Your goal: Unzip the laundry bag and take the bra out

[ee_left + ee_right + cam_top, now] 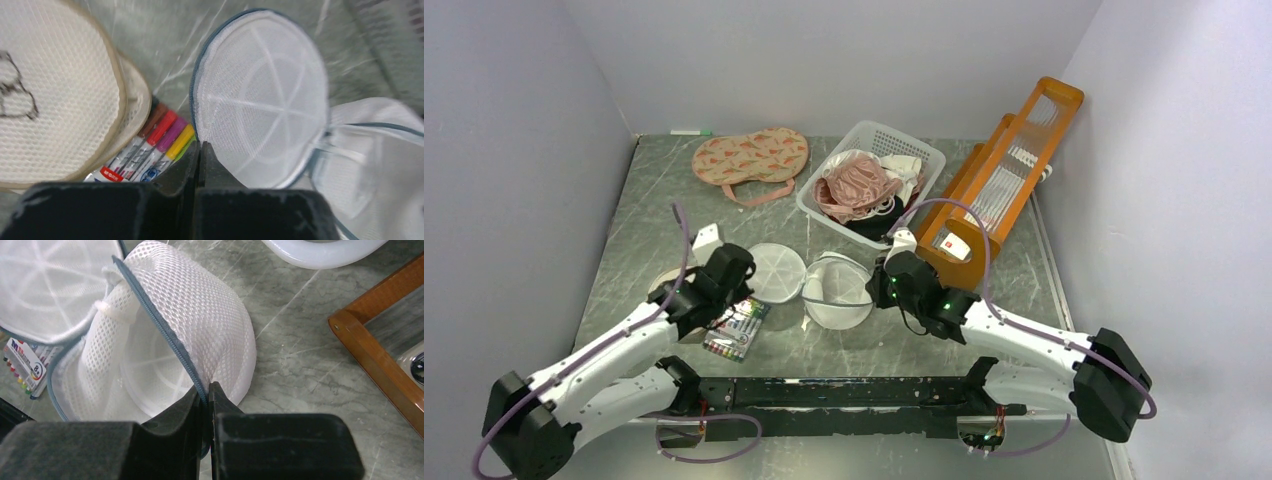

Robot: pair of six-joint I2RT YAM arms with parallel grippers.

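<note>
The white mesh laundry bag (837, 290) lies unzipped at mid-table, its round lid half (776, 272) flopped flat to the left. In the right wrist view the bowl half (200, 320) stands up, and my right gripper (204, 390) is shut on its dark zipper rim (160, 325). My left gripper (200, 146) is shut on the near edge of the lid (260, 95). The pink bra (856, 185) lies on top of other garments in the white basket.
A marker pack (737, 330) and a beige-rimmed round mesh bag lie under my left arm. The white basket (924, 160) stands at the back, a watermelon-print pouch (750, 158) to its left. A wooden frame (1014, 170) leans at the right.
</note>
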